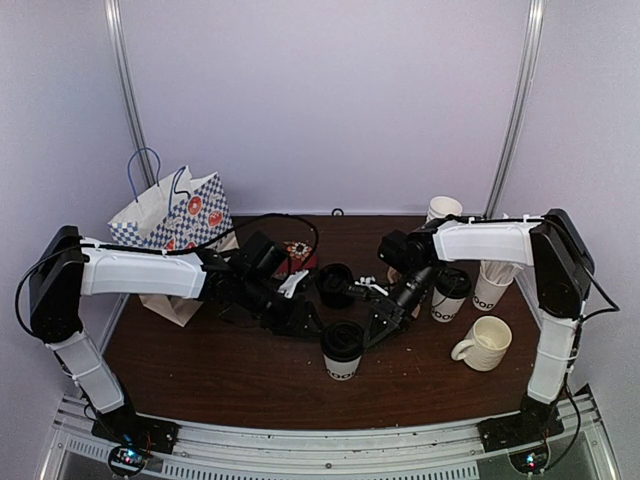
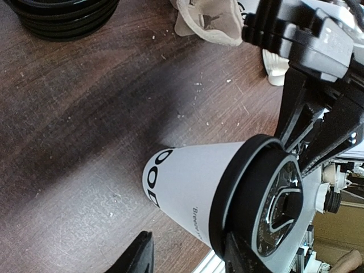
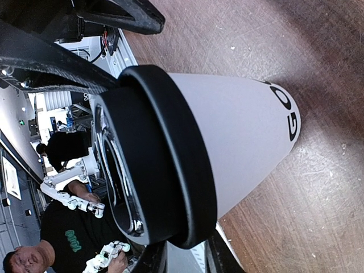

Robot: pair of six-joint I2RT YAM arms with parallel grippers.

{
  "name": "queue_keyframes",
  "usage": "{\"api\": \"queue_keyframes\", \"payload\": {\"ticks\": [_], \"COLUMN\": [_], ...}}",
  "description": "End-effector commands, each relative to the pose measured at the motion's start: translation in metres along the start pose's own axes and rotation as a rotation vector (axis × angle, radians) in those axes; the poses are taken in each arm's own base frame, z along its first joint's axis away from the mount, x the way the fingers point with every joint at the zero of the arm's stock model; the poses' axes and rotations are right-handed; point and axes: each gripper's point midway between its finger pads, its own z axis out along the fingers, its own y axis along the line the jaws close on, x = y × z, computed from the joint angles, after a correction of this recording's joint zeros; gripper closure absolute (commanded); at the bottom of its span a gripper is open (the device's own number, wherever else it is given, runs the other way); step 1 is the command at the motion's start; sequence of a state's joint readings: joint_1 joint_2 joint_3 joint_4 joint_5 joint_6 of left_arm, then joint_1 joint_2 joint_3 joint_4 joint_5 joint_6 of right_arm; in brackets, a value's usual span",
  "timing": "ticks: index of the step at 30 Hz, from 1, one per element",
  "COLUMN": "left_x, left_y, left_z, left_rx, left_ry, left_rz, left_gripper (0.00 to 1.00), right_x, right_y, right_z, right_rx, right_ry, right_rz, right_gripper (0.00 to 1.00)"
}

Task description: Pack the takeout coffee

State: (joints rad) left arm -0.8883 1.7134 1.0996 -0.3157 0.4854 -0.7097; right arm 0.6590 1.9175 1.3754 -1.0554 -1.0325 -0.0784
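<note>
lidded cup (image 1: 342,352) beside part-open left gripper (image 1: 310,323) | right gripper (image 1: 383,322) close beside it, grip cannot be told | no cup judged packed yet

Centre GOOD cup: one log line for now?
centre cup upright, lidded | left pincer part open beside it | right pincer at its lid, grip unclear | second lidded cup standing right
</note>
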Motion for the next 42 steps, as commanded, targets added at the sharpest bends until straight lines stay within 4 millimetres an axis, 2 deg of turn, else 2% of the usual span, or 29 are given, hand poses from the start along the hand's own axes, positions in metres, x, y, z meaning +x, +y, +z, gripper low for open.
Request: {"api": "queue_keyframes", "payload": {"ticks": [1,4,7,10,13,16,22,26,29,32,37,42], "left_x": [0.041,0.023,0.004,-0.013,-0.024,-0.029,-0.031,-0.037,-0.043,-0.043,-0.043,-0.041], "left_y": [0.065,0.041,0.010,-0.016,-0.033,-0.042,-0.047,-0.051,-0.042,-0.035,-0.026,-0.027], "left_z": [0.022,0.016,0.005,-0.010,-0.022,-0.028,-0.030,-0.038,-0.041,-0.036,-0.025,-0.013], "left_rx": [-0.247,-0.180,-0.081,-0.015,0.022,0.045,0.057,0.051,-0.015,-0.041,-0.048,-0.012], "left_ry": [0.108,0.058,-0.010,-0.075,-0.121,-0.134,-0.135,-0.169,-0.188,-0.176,-0.160,-0.119], "left_rz": [-0.017,0.033,0.079,0.116,0.142,0.155,0.170,0.173,0.136,0.104,0.065,0.051], "left_gripper": [0.56,0.55,0.51,0.47,0.44,0.42,0.41,0.40,0.41,0.45,0.49,0.51], "right_x": [-0.012,-0.024,-0.028,-0.031,-0.031,-0.029,-0.029,-0.026,-0.021,-0.011,0.008,0.010], "right_y": [-0.084,-0.068,-0.036,-0.015,-0.002,0.002,0.004,0.008,0.006,0.000,0.001,0.004], "right_z": [0.006,-0.009,-0.021,-0.038,-0.048,-0.048,-0.048,-0.053,-0.059,-0.061,-0.048,-0.037], "right_rx": [0.335,0.329,0.208,0.186,0.178,0.164,0.151,0.160,0.183,0.199,0.127,0.073], "right_ry": [0.015,-0.021,-0.057,-0.104,-0.130,-0.134,-0.129,-0.132,-0.161,-0.174,-0.163,-0.167], "right_rz": [-0.003,-0.063,-0.113,-0.181,-0.220,-0.230,-0.236,-0.251,-0.250,-0.240,-0.236,-0.228], "right_gripper": [0.78,0.76,0.70,0.65,0.63,0.59,0.57,0.54,0.53,0.52,0.50,0.38]}}
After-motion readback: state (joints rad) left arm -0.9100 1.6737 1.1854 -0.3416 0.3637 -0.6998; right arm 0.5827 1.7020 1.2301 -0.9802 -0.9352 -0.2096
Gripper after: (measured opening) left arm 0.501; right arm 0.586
